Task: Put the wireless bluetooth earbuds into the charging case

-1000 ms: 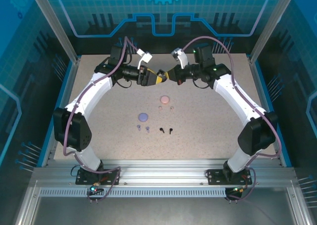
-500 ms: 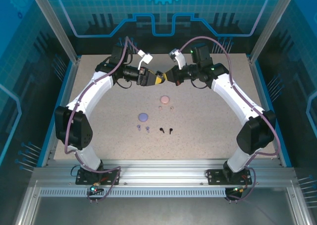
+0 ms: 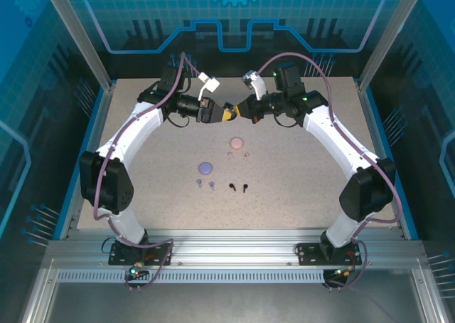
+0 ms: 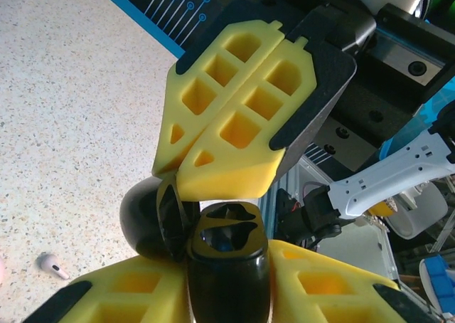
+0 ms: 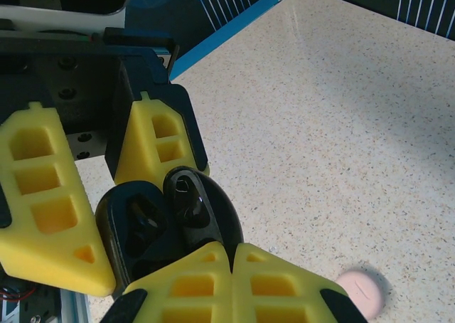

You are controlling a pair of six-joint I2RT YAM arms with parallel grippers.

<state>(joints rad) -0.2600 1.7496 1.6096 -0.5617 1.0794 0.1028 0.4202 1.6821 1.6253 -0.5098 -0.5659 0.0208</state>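
Black round charging case (image 4: 227,246), lid open, sits clamped in left pincer (image 4: 226,284); fully closed right pincer (image 4: 207,185) touches its lid. Next, fetching black stemmed earbuds (image 3: 233,187).

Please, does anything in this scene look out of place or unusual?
Only one thing: the black case is off the table, held open in the air by the left claw, with the shut right claw at its lid. The pink case and lilac case lie closed on the table. Nothing looks spilled or damaged.
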